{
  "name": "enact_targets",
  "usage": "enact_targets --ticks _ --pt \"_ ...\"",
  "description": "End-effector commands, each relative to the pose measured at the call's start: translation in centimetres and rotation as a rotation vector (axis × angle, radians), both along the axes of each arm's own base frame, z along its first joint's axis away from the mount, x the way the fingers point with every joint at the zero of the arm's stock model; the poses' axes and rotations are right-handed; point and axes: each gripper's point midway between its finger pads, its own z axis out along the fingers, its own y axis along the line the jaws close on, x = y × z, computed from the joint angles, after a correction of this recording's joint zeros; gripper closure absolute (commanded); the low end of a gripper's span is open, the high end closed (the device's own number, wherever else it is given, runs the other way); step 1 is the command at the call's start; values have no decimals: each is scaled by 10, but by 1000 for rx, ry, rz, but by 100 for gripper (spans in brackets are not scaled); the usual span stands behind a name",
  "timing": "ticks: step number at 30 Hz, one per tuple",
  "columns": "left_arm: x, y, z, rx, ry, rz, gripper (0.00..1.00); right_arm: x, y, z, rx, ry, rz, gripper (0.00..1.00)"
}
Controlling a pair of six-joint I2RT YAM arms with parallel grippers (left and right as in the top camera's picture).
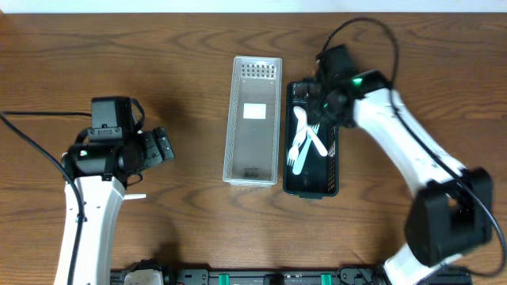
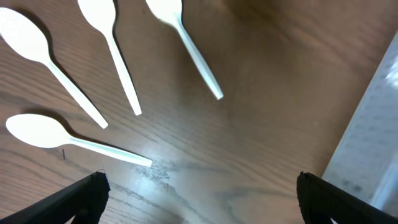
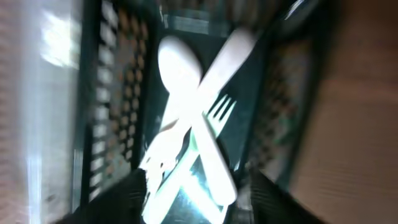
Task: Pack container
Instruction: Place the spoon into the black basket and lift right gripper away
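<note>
Black fingers of the right gripper look parted with nothing between them, though the wrist view is blurred. They hang over the far end of the black basket, where white cutlery lies crossed. I judge this the drop-off step of packing. The left gripper stands wide and empty over the table, four loose spoons just ahead of it. Next it should come down on one thin handle and pinch. The white basket sits hard beside the black one, so their walls narrow any crossing. Open wood surrounds the spoons.
</note>
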Motion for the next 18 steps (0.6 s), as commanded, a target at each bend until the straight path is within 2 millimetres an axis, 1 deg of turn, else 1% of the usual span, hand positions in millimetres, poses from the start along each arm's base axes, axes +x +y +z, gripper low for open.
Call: enact_targets --ticks 1,3,4,6,8,10,14,16,18 --pt "22 4 42 -18 -103 77 2 18 -29 71 39 -186 -72 37" --pt "32 6 55 -31 -126 120 2 18 -49 87 45 -222 -120 36" --pt "37 7 58 -39 -129 138 2 16 -59 92 44 -227 -141 36" --pt "47 11 56 -53 -115 178 2 9 -79 99 37 -223 -188 36" --pt "54 17 41 -66 -72 229 2 0 -102 103 26 -204 -244 36" --pt "58 25 19 -79 -6 287 2 -7 -124 103 17 -185 -300 34" --pt "64 37 -25 -84 126 330 2 -15 -167 100 3 -158 -414 31" --pt "65 39 -45 -86 180 339 2 -16 -182 99 -5 -157 -446 31" --pt "68 42 -62 -87 222 346 2 -18 -193 99 -13 -158 -461 31"
